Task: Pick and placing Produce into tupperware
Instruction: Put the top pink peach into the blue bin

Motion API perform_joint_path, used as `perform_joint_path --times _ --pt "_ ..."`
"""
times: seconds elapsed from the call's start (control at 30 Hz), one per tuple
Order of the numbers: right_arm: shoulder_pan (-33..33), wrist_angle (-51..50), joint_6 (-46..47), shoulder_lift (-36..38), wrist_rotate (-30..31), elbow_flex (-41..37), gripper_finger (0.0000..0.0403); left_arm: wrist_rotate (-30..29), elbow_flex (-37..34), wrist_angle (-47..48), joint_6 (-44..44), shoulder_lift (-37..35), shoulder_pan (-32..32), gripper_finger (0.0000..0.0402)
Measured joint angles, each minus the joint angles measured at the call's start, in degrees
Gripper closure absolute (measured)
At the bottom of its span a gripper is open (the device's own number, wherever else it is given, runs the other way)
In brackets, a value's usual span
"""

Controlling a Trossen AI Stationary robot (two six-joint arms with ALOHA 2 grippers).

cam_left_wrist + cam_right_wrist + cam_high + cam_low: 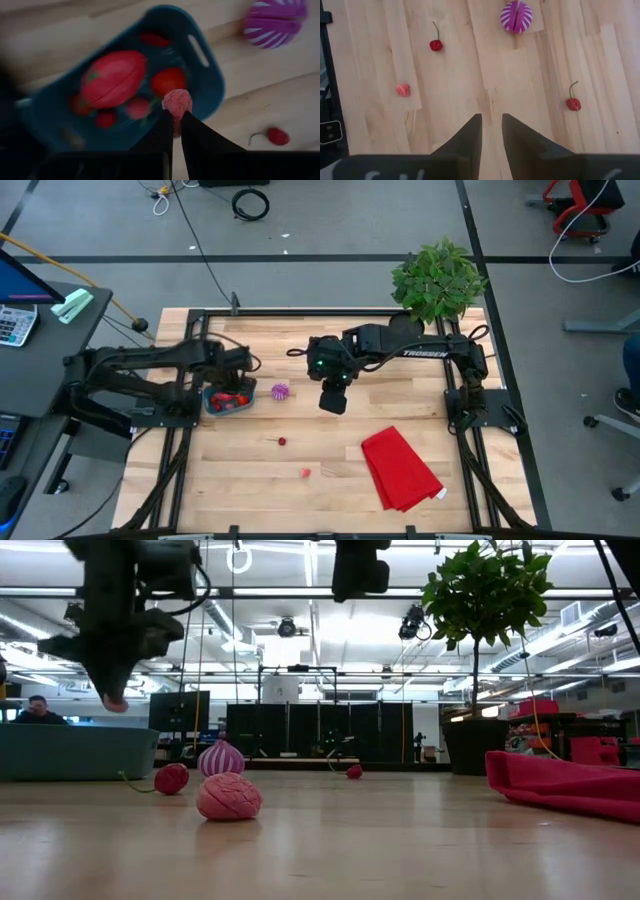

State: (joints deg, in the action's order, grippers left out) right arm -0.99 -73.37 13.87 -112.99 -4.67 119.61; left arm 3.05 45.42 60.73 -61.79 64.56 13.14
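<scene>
The teal tupperware point(210, 95) sits on the table's left part point(212, 406) and holds a large red oval point(114, 77) and several small red pieces. My left gripper point(176, 117) hangs above it, shut on a pink bumpy piece. A purple-and-white round piece point(280, 391) lies just right of the container. A stemmed cherry point(282, 442) and another pink piece point(305, 473) lie nearer the near edge. My right gripper point(491, 125) hovers over bare wood at mid-table point(333, 398), narrowly open and touching nothing. My left gripper pinches the pink bumpy piece point(177, 101) between its two fingertips point(165, 122), coming from above and pointing down. The piece is lifted clear and sits at the fingers' free ends point(117, 701), above the container's inside near its rim.
A folded red cloth point(400, 468) lies on the table's near right part. A potted plant point(437, 280) stands at the far right corner. A second cherry point(573, 103) lies near my right gripper. Bare wood spreads between the loose pieces.
</scene>
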Motion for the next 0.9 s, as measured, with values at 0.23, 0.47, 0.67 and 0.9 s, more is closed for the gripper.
perform_joint_path --times 0.23,0.47,0.67,0.9 --pt "0.0 1.6 0.0 0.0 -0.1 0.0 0.0320 -3.3 -9.0 -10.4 -2.6 -1.1 -1.5 0.0364" --pt "0.0 3.1 0.1 0.0 -0.1 0.0 0.0319 -4.4 -12.2 -11.5 -2.2 -0.8 -1.3 0.0362" --pt "0.0 4.6 0.9 0.0 -0.1 0.0 0.0320 -4.6 -12.1 -15.8 -0.6 -0.8 -1.3 0.0315" --pt "0.0 4.7 1.6 0.0 -0.1 0.0 0.0320 -4.8 -12.0 -16.7 -0.5 -0.8 -1.3 0.0259"
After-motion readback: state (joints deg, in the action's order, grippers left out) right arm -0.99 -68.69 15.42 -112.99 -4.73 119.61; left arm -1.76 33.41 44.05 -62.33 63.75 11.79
